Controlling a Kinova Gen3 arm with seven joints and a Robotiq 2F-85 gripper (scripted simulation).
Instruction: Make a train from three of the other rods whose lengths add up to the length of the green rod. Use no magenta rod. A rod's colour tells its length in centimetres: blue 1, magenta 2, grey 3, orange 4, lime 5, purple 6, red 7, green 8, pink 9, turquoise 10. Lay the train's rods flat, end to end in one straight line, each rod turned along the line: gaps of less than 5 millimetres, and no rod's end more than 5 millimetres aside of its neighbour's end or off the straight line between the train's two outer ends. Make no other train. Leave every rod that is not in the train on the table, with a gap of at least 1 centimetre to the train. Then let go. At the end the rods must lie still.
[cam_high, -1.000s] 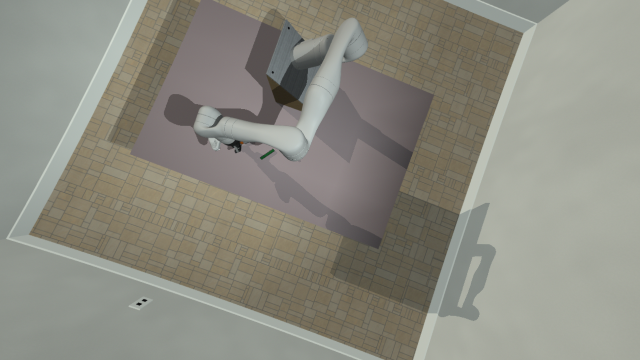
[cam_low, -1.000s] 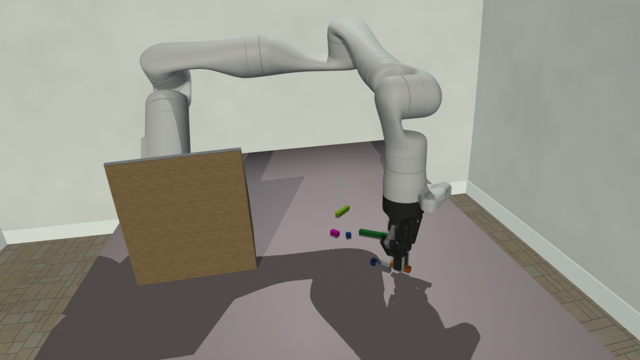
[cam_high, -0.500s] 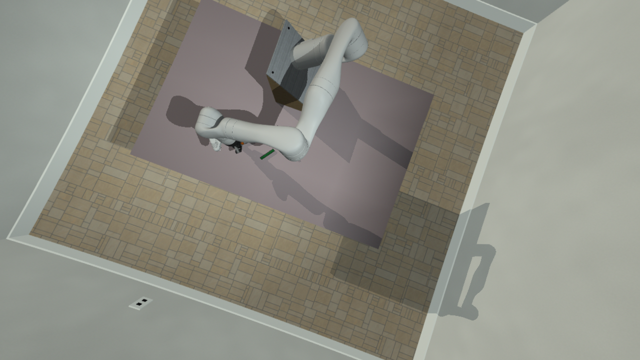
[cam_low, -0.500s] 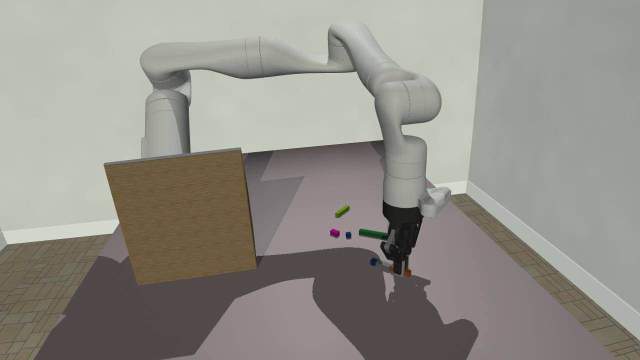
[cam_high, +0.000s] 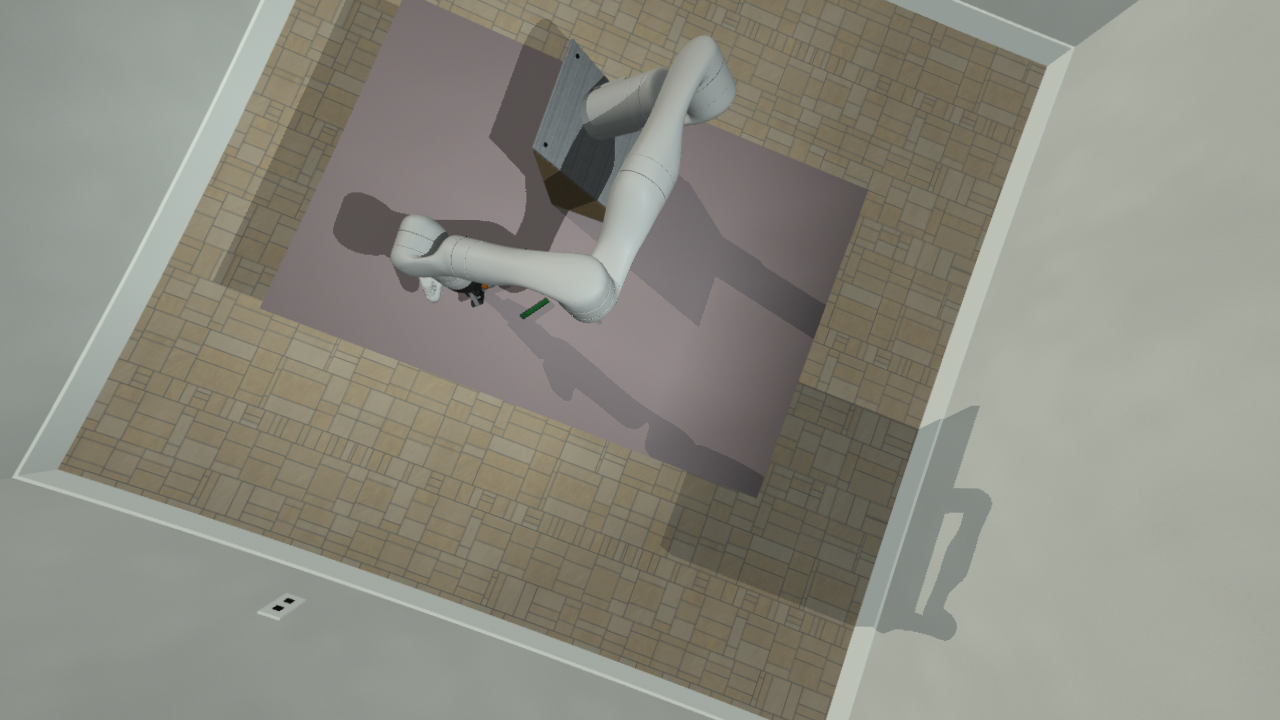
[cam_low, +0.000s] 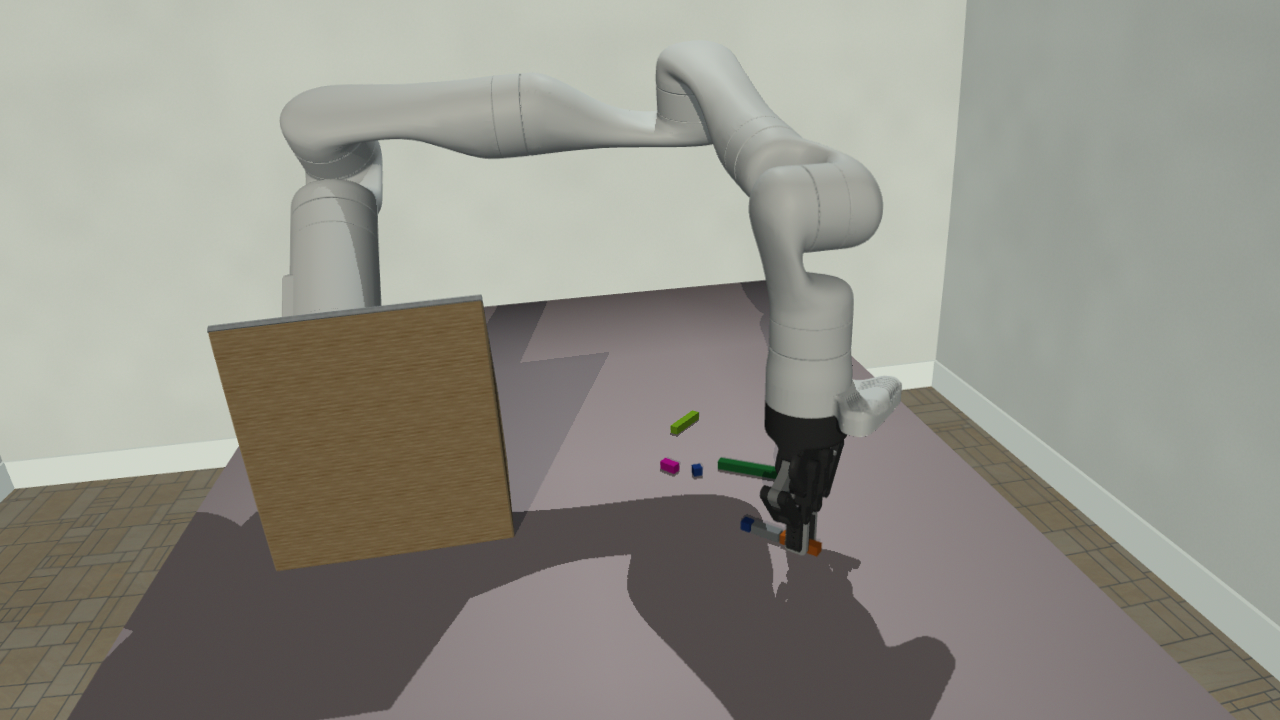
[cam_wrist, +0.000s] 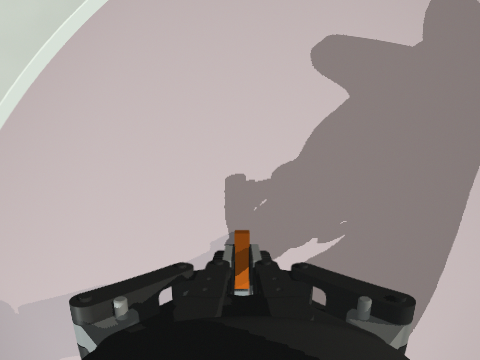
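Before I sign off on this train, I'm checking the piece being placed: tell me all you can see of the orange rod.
The orange rod is a short, straight, square-edged bar with plain, smooth-looking faces, material unclear. It lies lengthwise between the closed fingers of the gripper, which grip its sides and hide its middle in the exterior view. One end points to the grey rod, in line with it as far as shown; whether they touch, or whether it rests fully on the table, I can't tell.

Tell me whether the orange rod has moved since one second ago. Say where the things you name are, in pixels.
Yes, down: in the exterior view the orange rod (cam_high: 485, 287) (cam_low: 814, 548) (cam_wrist: 242, 260) now sits slightly farther below the green rod (cam_high: 534, 308) (cam_low: 744, 466), which has stayed put.
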